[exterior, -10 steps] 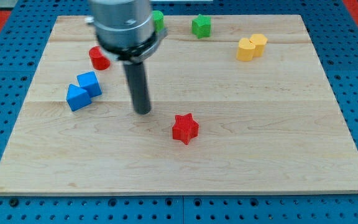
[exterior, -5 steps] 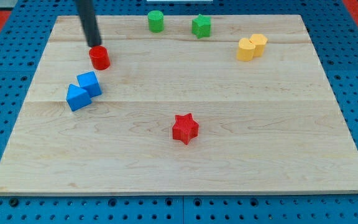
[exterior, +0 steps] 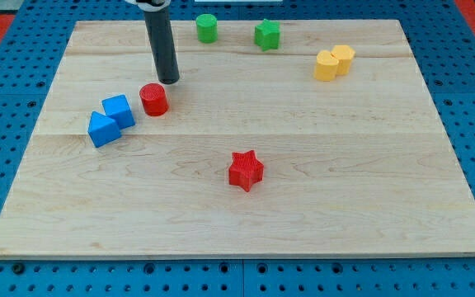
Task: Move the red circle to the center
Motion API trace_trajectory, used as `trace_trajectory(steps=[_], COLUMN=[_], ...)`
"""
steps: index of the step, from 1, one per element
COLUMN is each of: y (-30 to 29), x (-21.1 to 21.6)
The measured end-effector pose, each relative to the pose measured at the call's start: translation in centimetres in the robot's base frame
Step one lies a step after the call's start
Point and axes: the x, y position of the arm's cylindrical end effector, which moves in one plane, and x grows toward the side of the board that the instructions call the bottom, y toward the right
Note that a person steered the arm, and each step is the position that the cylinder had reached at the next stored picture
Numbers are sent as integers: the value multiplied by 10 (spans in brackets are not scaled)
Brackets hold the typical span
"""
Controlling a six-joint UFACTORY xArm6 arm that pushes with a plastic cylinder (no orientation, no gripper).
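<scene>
The red circle (exterior: 153, 99) is a short red cylinder on the left part of the wooden board (exterior: 320, 206). My tip (exterior: 169, 81) stands just above and to the right of it in the view, close to it; I cannot tell whether they touch. The rod rises from there to the view's top edge. The red circle lies just right of two blue blocks.
A blue cube (exterior: 119, 110) and a blue triangular block (exterior: 102, 129) sit at the left. A red star (exterior: 245, 170) lies near the middle. A green cylinder (exterior: 207, 28) and a green star (exterior: 266, 35) are at the top. Two yellow blocks (exterior: 334, 63) touch at the upper right.
The red circle has slid down and to the right, from just above the blue cube to its right. My tip moved from above-left of the circle to above-right of it.
</scene>
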Motion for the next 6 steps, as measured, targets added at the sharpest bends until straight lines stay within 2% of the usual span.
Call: trace_trajectory(steps=[1, 2, 3, 6], y=[-37, -56, -36, 111], x=[0, 18, 43, 51])
